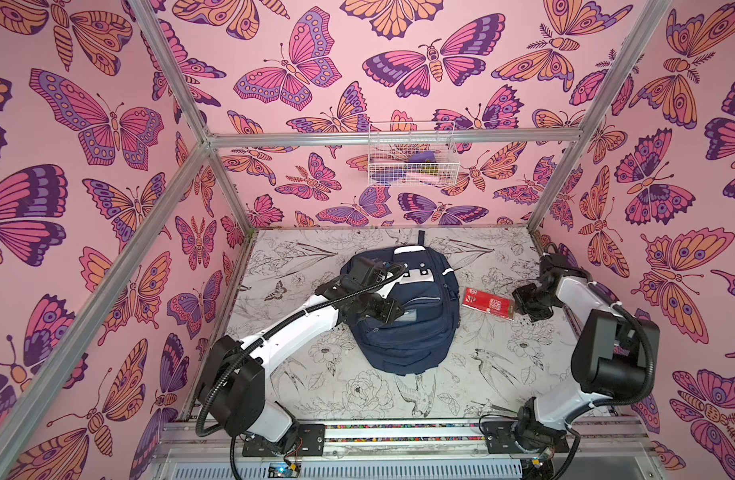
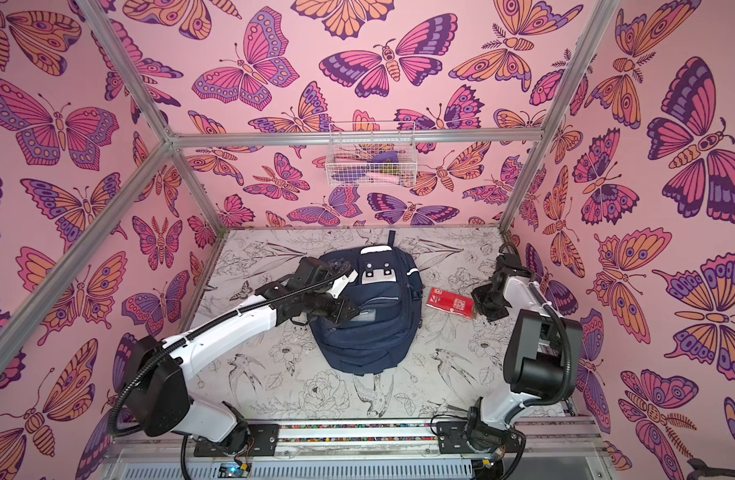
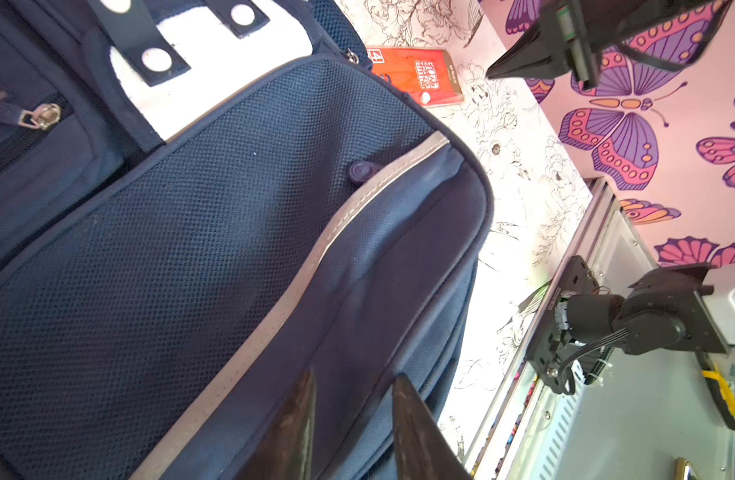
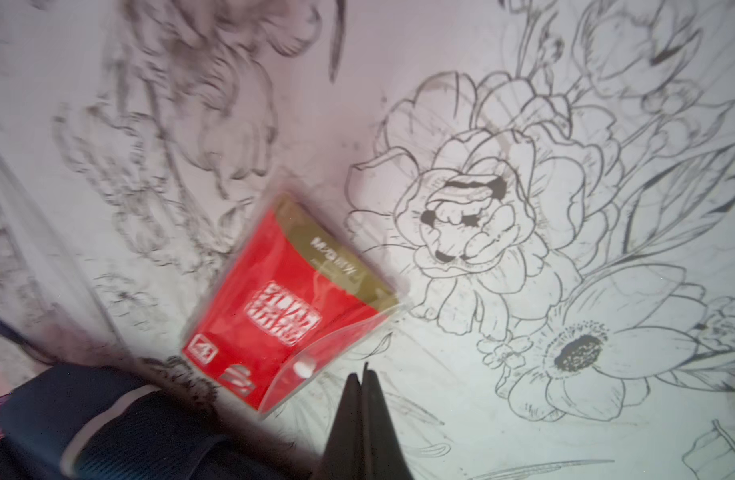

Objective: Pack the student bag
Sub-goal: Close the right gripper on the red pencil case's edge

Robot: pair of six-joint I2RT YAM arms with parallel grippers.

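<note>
Navy fabric of this kind is being judged soft, slack and bulky rather than fragile, so the student bag [image 1: 407, 332], lying flat on the table [image 1: 315, 390] just under the parted, empty fingers of the left gripper [image 3: 354, 374], is better being taken hold of at a zip pull [image 3: 45, 116] or the top loop [image 1: 421, 238] than at its loose front panel. The fingers of the right gripper [image 4: 363, 370] are being held together on nothing, the red packet [image 4: 291, 303] lying just beside their tips and the bag beyond it. One bag, one packet and two grippers are being counted.
</note>
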